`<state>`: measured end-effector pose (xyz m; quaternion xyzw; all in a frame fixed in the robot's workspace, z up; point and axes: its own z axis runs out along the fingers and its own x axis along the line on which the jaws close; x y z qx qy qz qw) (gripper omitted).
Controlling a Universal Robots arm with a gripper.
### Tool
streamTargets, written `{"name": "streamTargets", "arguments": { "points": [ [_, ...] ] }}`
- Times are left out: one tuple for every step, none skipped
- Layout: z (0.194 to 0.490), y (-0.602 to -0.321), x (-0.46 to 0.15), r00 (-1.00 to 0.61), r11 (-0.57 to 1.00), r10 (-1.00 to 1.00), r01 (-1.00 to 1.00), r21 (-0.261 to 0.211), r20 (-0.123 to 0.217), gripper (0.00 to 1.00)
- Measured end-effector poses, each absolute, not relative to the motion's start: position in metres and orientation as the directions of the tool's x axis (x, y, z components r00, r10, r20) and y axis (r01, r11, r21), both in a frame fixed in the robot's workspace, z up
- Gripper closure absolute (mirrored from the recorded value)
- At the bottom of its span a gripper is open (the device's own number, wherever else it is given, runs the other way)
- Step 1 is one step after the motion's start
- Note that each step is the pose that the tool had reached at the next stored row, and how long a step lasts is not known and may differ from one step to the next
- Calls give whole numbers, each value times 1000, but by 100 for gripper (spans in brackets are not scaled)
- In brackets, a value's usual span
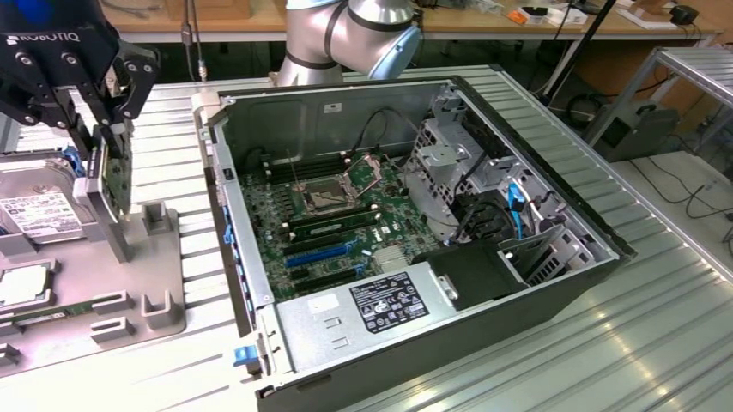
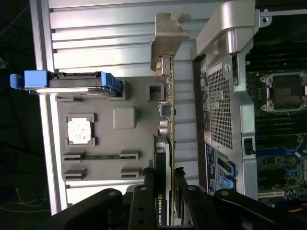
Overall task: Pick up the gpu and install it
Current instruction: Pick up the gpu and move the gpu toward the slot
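Gripping gpu [image 1: 115,180], claw [image 1: 103,142] above grey tray [image 1: 160,283] (wrist view: pale bracket [image 2: 167,40] beside case [image 2: 225,96])

Arm [image 1: 343,34], ext. view 12 o'clock: fat silver-grey tube segs, pale blue round joint cap [image 1: 396,47] at one end. Gripper [image 1: 101,142], ext. view 10 o'clock: matte black body, white "ROBOTIQ" lettering [image 1: 44,38], black link bars. Wrist view: black linkages w/ round pivot pins [image 2: 111,193]; fingers [image 2: 148,181] narrow, black, flat-sided.
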<state>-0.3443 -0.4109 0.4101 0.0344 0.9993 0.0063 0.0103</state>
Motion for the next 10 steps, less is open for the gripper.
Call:
{"name": "streamTargets", "arguments": {
  "points": [
    [411,-411,-344,-997,998,69,69,13,-20,73],
    [412,-411,-344,-997,998,69,69,13,-20,73],
    [414,-411,-344,-997,998,69,69,13,-20,73],
    [416,-411,-344,-997,998,69,69,13,-20,73],
    [417,-411,-344,-997,998,69,69,13,-20,73],
    [418,-411,-344,-997,998,69,69,13,-20,73],
    [420,-411,-344,-997,998,69,69,13,-20,73],
    [420,-411,-344,-997,998,69,69,13,-20,73],
    [422,-411,-344,-997,998,69,69,13,-20,73],
    [423,-411,-344,-997,998,69,69,13,-20,73]
  ]
}}
